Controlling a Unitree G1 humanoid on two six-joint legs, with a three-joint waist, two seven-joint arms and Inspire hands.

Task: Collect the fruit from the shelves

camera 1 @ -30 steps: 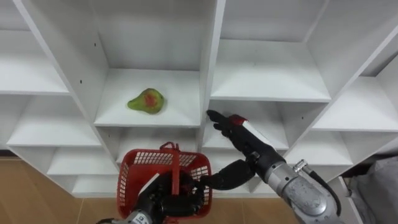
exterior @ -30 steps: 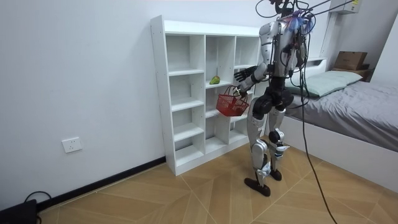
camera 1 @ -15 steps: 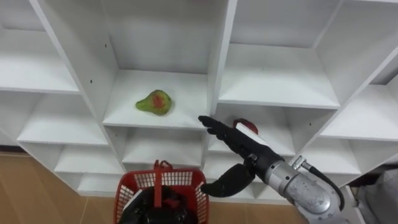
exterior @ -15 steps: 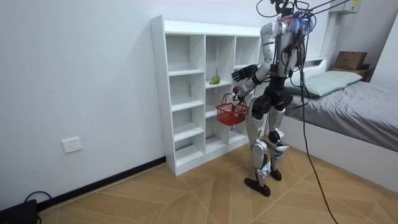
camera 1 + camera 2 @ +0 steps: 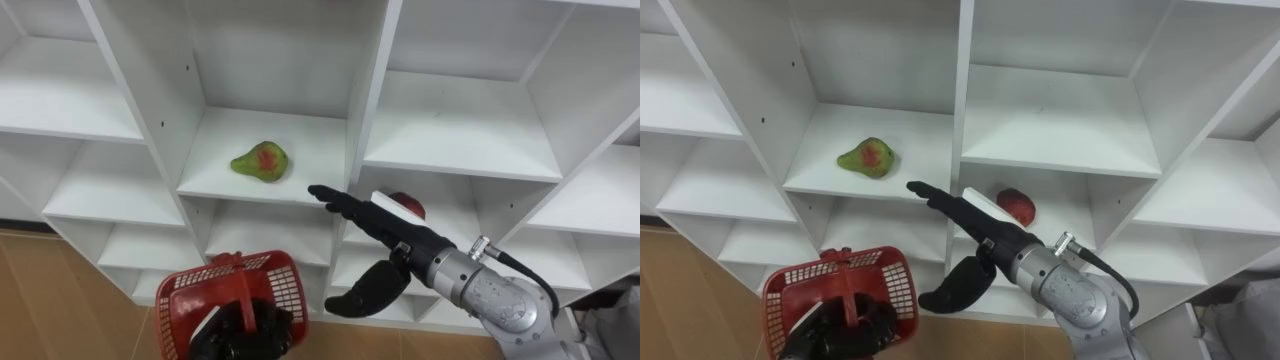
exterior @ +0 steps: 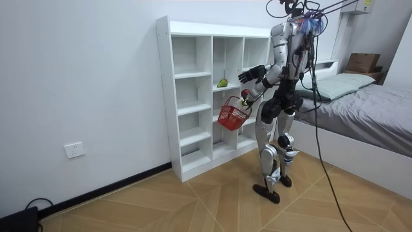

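We are holding our right hand (image 5: 385, 228) open, fingers straight, the pear (image 5: 262, 162) lying sideways on the shelf (image 5: 320, 150) just up-left of its fingertips, our left hand (image 5: 245, 335) gripping the basket (image 5: 280, 285) below.

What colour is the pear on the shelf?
The pear is green with a red patch, clearest in the left eye view.

The closet (image 5: 370, 100) is plain white throughout; the pear (image 5: 262, 162) in it is green with an orange-red blush, and the round fruit (image 5: 1015, 206) is dark red. The basket (image 5: 190, 295) is bright red, its walls a fine lattice of small openings. The left hand (image 5: 245, 335) and the right hand (image 5: 385, 228) are black, the right wrist silver-grey, and the floor (image 6: 193, 200) is warm brown wood in a diagonal pattern.
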